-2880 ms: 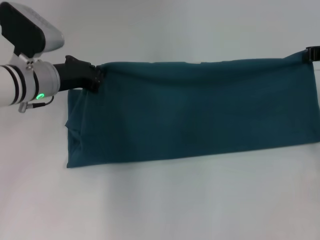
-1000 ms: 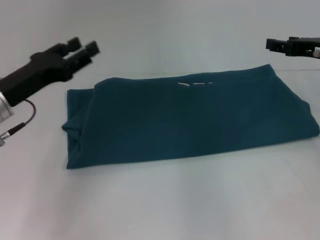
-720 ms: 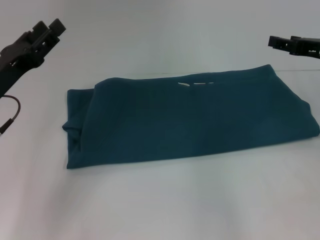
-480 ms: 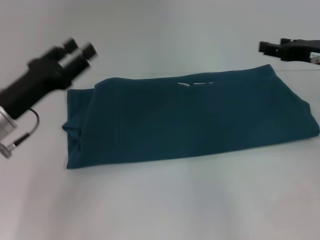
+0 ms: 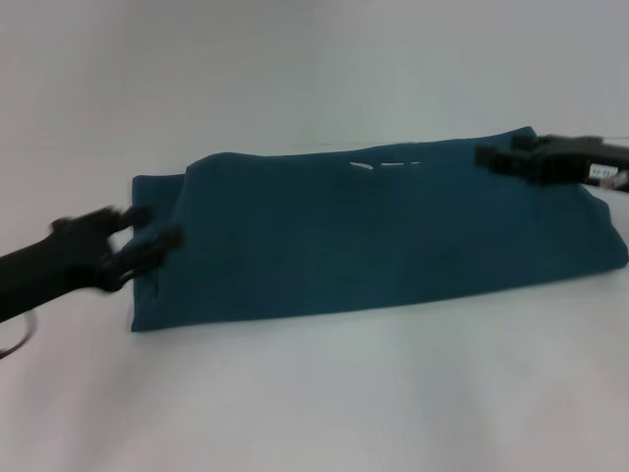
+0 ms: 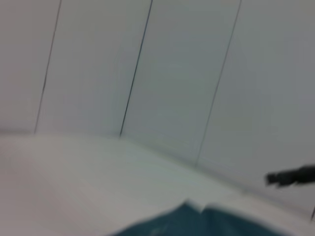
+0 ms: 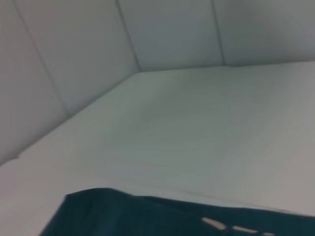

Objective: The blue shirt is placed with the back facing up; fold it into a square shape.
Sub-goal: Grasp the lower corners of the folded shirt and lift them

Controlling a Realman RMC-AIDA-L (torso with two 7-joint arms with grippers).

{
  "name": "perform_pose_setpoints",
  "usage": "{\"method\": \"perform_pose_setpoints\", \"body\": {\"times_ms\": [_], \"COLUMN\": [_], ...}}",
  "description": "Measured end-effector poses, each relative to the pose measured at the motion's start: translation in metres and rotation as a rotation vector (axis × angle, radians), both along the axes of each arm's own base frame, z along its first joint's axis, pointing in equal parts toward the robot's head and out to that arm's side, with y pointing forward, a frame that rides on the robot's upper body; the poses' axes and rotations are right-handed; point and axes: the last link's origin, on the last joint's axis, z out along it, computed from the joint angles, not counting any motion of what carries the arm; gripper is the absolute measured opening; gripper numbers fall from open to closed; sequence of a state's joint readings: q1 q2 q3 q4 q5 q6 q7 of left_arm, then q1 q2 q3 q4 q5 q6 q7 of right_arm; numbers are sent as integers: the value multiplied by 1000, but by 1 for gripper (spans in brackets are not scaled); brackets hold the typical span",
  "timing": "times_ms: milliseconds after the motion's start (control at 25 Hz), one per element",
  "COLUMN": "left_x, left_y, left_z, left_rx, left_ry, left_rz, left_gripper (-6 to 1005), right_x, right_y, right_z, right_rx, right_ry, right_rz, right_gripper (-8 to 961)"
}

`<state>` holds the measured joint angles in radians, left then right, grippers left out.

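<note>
Head view shows a white table (image 5: 324, 393) bearing the blue shirt (image 5: 383, 241), which lies folded into a long horizontal band across the middle of the surface. The band's near edge runs roughly straight from the robot's left to its right; its far edge is slightly wavy. A few small white marks (image 5: 385, 164) show at the far edge, about midway along. At the shirt's left end the fabric bunches into a narrow fold with a darker crease.

Pale wall panels (image 6: 182, 78) with thin dark seams stand behind the table, seen in both wrist views.

The left gripper (image 5: 147, 236) is at the shirt's left end, low over the table, its black body reaching in from the left edge of the frame. Its two fingers stand apart with a gap between them, holding nothing; the upper finger's tip overlaps the cloth's edge and the lower one overlaps the bunched fold. Whether they touch the fabric cannot be told.

The right gripper (image 5: 496, 157) is over the shirt's far right corner, its black body entering from the right. It appears as a single dark bar, so whether its fingers are parted or closed cannot be told.
</note>
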<state>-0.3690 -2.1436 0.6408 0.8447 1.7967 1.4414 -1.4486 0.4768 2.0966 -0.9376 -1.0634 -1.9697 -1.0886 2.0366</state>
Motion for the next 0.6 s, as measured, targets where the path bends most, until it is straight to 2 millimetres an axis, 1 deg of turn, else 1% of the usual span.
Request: {"method": "perform_pose_setpoints", "body": {"times_ms": [40,160,240,320,400,520,600], "left_x": [-8,-24,-33,-34,-30,-24,-19], "left_y": [-4,-12,-14,-12,-5,8,17], "left_z": [8,18,22,24,28,32,31], "left_rx": [-17,-24,-22,-29,-38,-46,-49], "left_ry": [45,148,212,244,261,272,279], "left_rz": [10,15,15,6,0,15,24], "left_gripper": [608,608,608,608,608,608,609], "right_x": [0,0,0,-3,-6,-10,-13], "right_y": [-4,-15,-20,-23,-25,-26,-25], "right_z": [-4,-20,-29,-34,-39,-44,-47], "right_rx": [-17,-58,-70,-70,-72,-79,-72], "right_ry": [15,82,139,190,216,199,162], "right_rz": [6,28,43,62,84,120,147], "right_gripper": [686,686,685,685,685,685,685]}}
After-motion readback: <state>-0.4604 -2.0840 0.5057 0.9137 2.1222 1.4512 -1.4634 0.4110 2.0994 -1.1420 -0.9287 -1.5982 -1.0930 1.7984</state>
